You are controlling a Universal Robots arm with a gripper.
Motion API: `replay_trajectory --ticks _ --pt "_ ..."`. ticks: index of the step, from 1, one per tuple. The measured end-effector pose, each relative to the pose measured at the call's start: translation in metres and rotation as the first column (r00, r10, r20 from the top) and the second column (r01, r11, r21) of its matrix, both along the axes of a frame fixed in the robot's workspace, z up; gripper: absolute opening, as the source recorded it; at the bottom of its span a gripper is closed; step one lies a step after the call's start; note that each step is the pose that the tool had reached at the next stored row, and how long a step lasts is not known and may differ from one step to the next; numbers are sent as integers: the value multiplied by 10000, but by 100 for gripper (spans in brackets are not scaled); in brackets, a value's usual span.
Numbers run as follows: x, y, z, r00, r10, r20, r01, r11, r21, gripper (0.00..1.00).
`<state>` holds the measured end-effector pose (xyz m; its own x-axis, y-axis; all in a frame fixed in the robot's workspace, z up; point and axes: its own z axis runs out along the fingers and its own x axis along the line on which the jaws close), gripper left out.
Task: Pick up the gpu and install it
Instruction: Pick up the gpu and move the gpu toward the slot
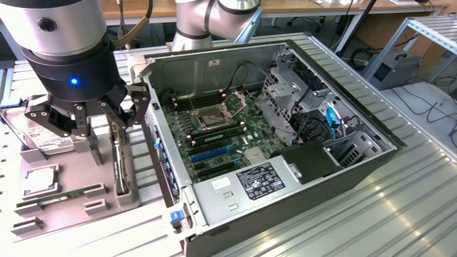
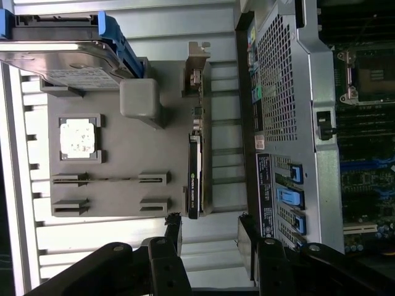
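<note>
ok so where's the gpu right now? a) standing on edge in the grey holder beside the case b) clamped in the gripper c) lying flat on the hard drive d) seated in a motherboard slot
a: the gpu stands on edge in the grey holder, and the open gripper holds nothing.

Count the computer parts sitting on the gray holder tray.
4: hard drive at one end, CPU beside it, RAM stick in slotted blocks, gpu on edge nearest the computer case.
</note>
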<state>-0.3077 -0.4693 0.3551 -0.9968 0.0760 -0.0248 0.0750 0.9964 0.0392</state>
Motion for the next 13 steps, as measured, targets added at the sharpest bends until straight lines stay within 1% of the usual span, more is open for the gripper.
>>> replay_trajectory --ticks 13 --pt "0 0 -29 10000 0 0 0 10000 0 50"
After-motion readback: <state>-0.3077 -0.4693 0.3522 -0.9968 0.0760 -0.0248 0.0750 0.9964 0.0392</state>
